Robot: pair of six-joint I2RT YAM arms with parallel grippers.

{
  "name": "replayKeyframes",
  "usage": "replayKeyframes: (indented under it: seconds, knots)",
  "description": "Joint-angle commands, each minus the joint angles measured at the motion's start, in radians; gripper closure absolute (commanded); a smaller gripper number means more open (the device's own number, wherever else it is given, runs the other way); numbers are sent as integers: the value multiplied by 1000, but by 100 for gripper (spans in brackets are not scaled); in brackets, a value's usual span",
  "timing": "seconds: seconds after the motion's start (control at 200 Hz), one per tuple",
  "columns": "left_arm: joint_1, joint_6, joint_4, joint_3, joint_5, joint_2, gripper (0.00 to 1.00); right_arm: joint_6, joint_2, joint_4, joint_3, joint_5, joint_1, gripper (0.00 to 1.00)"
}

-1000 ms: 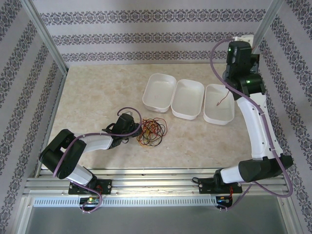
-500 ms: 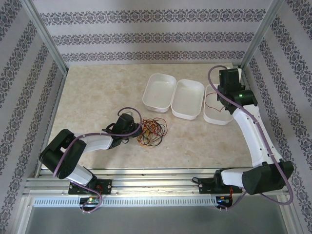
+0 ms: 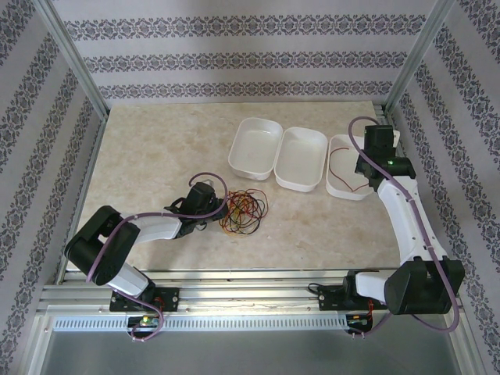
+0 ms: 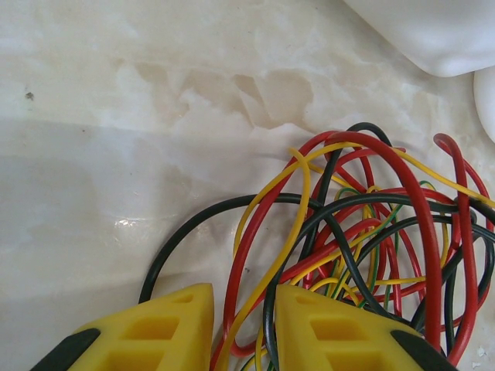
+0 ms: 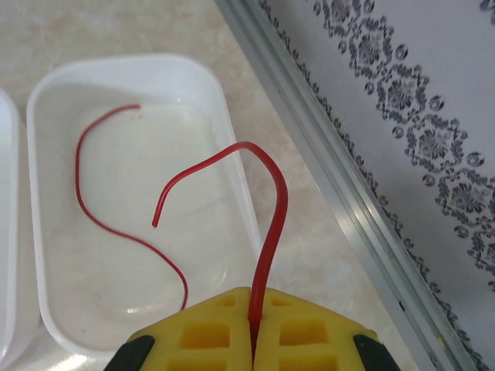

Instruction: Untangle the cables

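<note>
We see the left gripper partly open among glossy looped cables; the right gripper pinches a curved red cable over a white tray.

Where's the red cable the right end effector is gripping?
Right wrist view: the red cable is pinched in the shut right end effector and arches over the rightmost white tray, beside the frame rail at the table's right edge.

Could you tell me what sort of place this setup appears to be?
Probably a lab test cell: wallpapered panels box in a marble-look table, with three white trays and tangled cables.
</note>
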Motion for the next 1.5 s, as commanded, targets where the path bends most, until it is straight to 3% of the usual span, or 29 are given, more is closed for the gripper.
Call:
replayKeyframes:
  seconds: [0.0,0.605,1.154,1.384,1.494]
  knots:
    - [-7,9,22,7,12,4,73,11,-9,128,-34,-12,-5,100]
    - [-7,-3,45,0,26,6,73,-45,94,513,-233,-208,-54,100]
    - [-7,-8,33,-3,11,4,73,-103,418,573,-124,-387,-134,100]
    - [-7,-11,30,2,8,6,73,-104,521,519,-31,-446,-146,89]
    - [-8,-12,27,5,5,3,73,-93,522,500,-19,-431,-146,72]
